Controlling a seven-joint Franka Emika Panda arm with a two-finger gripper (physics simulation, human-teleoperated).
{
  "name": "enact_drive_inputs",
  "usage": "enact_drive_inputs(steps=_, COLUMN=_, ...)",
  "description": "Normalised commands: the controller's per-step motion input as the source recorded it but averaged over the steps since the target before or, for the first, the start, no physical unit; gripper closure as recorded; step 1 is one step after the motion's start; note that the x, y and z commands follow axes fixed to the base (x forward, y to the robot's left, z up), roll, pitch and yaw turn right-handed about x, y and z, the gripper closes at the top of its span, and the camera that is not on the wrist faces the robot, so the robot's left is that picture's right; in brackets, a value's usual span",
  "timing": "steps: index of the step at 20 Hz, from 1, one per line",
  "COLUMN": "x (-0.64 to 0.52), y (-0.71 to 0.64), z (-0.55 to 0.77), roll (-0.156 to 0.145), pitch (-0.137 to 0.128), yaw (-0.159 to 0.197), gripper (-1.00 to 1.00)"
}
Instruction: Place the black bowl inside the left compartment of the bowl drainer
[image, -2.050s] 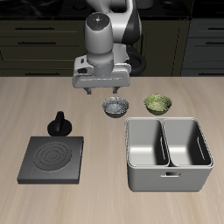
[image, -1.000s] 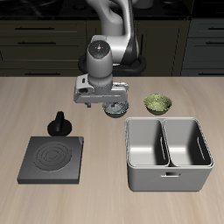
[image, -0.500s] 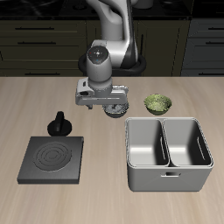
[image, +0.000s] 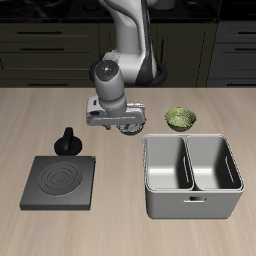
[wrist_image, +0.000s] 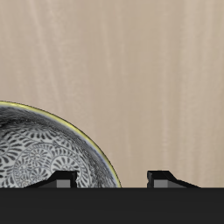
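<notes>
The black bowl (image: 132, 128) sits on the table behind the bowl drainer (image: 193, 202) and is mostly covered by my gripper (image: 122, 124). In the wrist view the bowl (wrist_image: 39, 157) shows its pale speckled inside very close up. Its rim runs between the two dark fingertips (wrist_image: 61, 178) of the gripper (wrist_image: 112, 178). The jaws stand open, one finger inside the rim and one outside. The drainer is a light-grey bin with two deep wells and a small front handle; nothing lies in either well.
An olive-green bowl (image: 179, 118) stands beside the black bowl, behind the drainer. A flat black square plate (image: 60, 181) with rings lies near the front edge, and a small black knobbed object (image: 68, 141) sits just behind it.
My gripper has come down from above the black bowl to table height over it, tilting slightly. The bowl has not moved.
</notes>
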Motion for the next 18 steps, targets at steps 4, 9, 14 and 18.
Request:
enact_drive_inputs(steps=4, x=-0.04, y=0.04, z=0.00, roll=0.029, pitch=-0.001, yaw=-0.011, gripper=1.00)
enact_drive_inputs(steps=9, x=-0.02, y=0.02, z=0.18, roll=0.014, pitch=-0.026, yaw=0.003, gripper=1.00)
enact_drive_inputs(steps=14, x=0.02, y=-0.08, z=0.30, roll=-0.010, pitch=-0.040, yaw=0.017, gripper=1.00)
enact_drive_inputs(steps=18, x=0.01, y=-0.09, z=0.33, roll=-0.012, pitch=-0.038, yaw=0.030, gripper=1.00)
